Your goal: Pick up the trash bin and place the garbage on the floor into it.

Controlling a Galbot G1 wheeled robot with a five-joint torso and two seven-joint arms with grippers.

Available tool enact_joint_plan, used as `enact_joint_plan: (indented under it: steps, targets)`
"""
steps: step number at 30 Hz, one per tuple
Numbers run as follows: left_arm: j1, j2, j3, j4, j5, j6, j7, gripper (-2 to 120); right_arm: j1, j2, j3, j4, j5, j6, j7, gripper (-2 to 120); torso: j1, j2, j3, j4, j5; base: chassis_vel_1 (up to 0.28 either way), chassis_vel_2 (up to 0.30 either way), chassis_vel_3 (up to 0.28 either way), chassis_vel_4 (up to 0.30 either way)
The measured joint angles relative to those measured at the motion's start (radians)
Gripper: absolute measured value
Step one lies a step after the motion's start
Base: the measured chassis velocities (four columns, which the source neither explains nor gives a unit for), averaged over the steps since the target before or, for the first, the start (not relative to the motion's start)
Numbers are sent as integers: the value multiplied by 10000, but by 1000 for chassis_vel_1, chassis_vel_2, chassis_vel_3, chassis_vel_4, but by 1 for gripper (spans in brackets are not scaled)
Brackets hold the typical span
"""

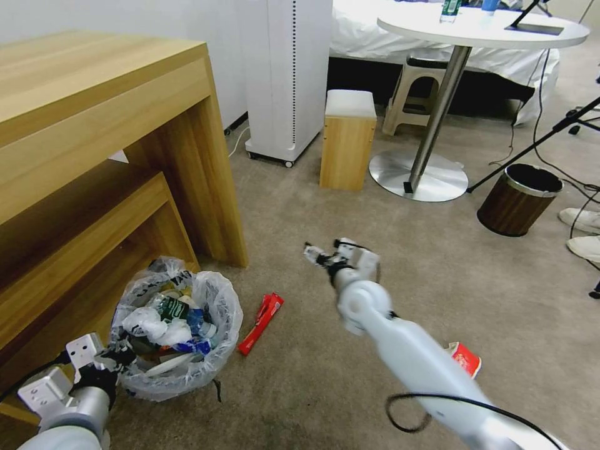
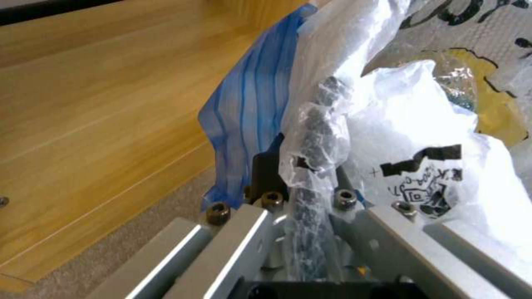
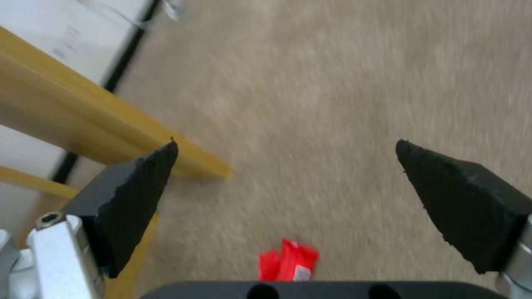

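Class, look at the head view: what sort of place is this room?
Probably a hotel room or bedroom: a white-sheeted bed at the back, a round table before it, and beige carpet with a wooden desk alongside.

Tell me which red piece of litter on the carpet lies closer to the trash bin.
The long red packet, just right of the trash bin; the crushed red cup lies behind the right arm.

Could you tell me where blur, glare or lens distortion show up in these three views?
Head view: wide-angle bending curves the wooden table edge; the moving right arm is blurred. Left wrist view: glare whitens the trash bin liner, which the left gripper pinches, and close range softens it. Right wrist view: the floor is smeared, the red packet soft, while the open right gripper pads stay crisp.
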Motion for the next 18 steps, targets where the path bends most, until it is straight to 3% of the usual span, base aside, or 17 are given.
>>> enact_joint_plan:
  steps: [18]
  targets:
    - [-234,-314,82,254,181,-10,1,0,1174,2626,-894,-3928,680,-1273,1579,100,0,0,-1,-3,1,0,0,0,0]
